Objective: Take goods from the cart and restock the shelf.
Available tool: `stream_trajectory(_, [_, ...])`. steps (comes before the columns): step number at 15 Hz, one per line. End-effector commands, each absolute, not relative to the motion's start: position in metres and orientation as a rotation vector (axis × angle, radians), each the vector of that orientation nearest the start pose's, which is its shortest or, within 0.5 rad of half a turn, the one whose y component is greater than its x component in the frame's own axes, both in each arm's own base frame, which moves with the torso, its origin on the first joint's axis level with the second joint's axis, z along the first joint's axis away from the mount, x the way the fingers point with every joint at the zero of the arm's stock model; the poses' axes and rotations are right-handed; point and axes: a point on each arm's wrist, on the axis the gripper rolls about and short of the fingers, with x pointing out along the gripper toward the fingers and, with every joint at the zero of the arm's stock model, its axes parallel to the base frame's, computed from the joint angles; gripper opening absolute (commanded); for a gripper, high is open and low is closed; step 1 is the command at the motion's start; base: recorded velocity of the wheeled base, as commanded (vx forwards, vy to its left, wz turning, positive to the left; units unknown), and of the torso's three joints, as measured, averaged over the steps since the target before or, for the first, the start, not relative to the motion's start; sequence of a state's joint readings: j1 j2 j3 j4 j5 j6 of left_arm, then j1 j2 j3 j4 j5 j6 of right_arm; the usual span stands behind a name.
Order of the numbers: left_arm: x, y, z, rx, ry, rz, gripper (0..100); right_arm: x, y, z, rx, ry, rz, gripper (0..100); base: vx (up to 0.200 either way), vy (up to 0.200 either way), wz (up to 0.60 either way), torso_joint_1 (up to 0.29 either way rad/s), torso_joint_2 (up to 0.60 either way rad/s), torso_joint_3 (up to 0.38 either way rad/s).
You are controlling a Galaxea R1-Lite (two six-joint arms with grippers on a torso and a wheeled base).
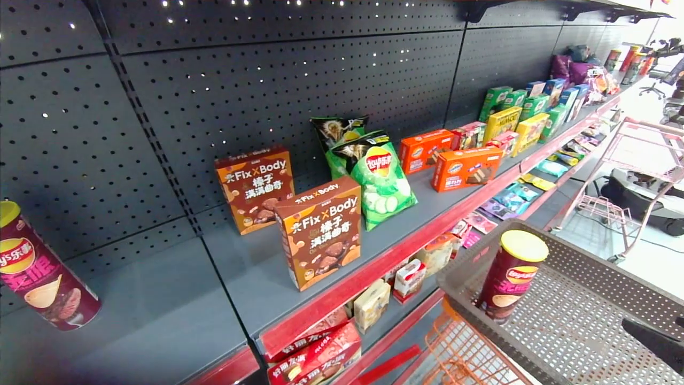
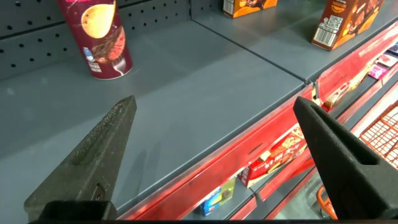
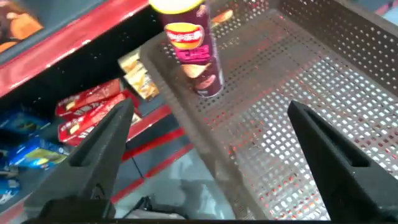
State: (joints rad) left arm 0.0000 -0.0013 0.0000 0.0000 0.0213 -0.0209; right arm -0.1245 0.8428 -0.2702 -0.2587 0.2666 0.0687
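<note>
The right gripper (image 3: 217, 163) is seen with its two dark fingers spread wide and nothing held between them, poised above the grey perforated metal cart basket (image 3: 311, 93). In the head view this basket (image 1: 580, 315) is found at the lower right of the frame. A tall maroon cylindrical crisp canister with a yellow lid (image 1: 511, 275) is stood upright in the basket's far-left corner; a yellow-and-red label and a pictured crisp are shown on its side (image 3: 194, 53).

The left gripper (image 2: 214, 155) is likewise held wide open and empty, over a bare stretch of the grey shelf board with a red front edge (image 2: 205, 93). A second maroon canister (image 1: 40, 272) is placed on that shelf (image 1: 160, 315) at the far left of the frame, standing upright there, well apart from the gripper.

Farther along, two brown-and-orange biscuit boxes (image 1: 320, 232) are set upright at the centre of the frame, and a green crisp bag (image 1: 380, 179) is propped just behind them.
</note>
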Motion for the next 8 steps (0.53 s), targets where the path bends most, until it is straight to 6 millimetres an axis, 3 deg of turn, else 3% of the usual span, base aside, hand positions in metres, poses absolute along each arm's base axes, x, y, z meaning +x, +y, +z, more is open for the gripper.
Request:
stream_trajectory(1, [-0.023,0.0,0.076,-0.021,-0.002,0.021,100,0.107,-0.007,0.155,0.122,0.361,0.136,100,0.0,0.0,0.0,0.0,0.0,0.0])
stream_trajectory(3, [-0.023,0.0,0.075,-0.021,0.0,0.021,100,0.122,-0.009,0.152,0.119,0.381,0.134,100,0.0,0.0,0.0,0.0,0.0,0.0])
stream_trajectory(8, [-0.023,0.0,0.076,-0.021,-0.002,0.021,100,0.133,-0.005,0.139,0.077,0.444,0.188,100,0.0,0.0,0.0,0.0,0.0,0.0])
